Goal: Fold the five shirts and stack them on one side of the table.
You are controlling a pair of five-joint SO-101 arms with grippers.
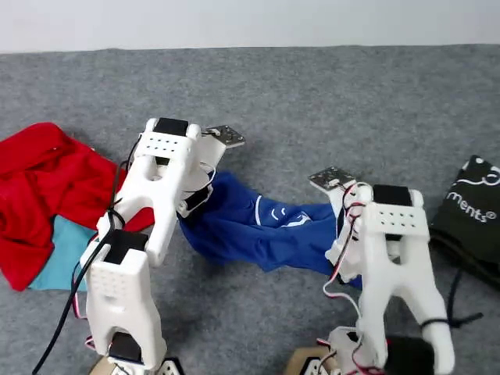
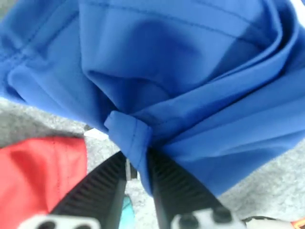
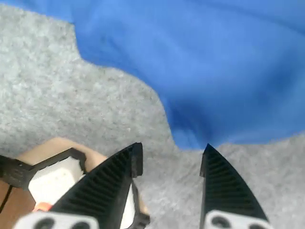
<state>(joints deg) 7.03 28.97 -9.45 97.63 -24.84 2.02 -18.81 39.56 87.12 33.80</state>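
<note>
Four shirts lie on the grey tabletop [image 1: 312, 101]: one red, one teal, one blue and one black. Two arms stand at the near edge.

The blue shirt [image 1: 258, 226] lies in the middle of the tabletop, nearer the near edge than the far one. It is rumpled into a long band. Its long axis runs roughly along the near edge and slants a little toward that edge at its right end. A white printed mark shows on its upper side.

The left arm [image 1: 156, 187] reaches over the band's left end. The left arm's jaws are closed tight on a bunched fold of the blue shirt [image 2: 181, 71], with the cloth pinched between the two ribbed black fingers [image 2: 102, 183].

The right arm [image 1: 391, 234] stands over the band's right end. The right arm's jaws are spread wide and hold nothing. Their tips sit just at the hem of the blue shirt [image 3: 214, 62], above the bare tabletop [image 3: 71, 95].

The red shirt [image 1: 39, 180] lies crumpled at the left edge, just beside the left arm. It partly covers the teal shirt [image 1: 66, 250], which sticks out from under it on the near side. The black shirt [image 1: 473, 211] lies in a heap at the right edge, apart from the blue one, with white print on it.
</note>
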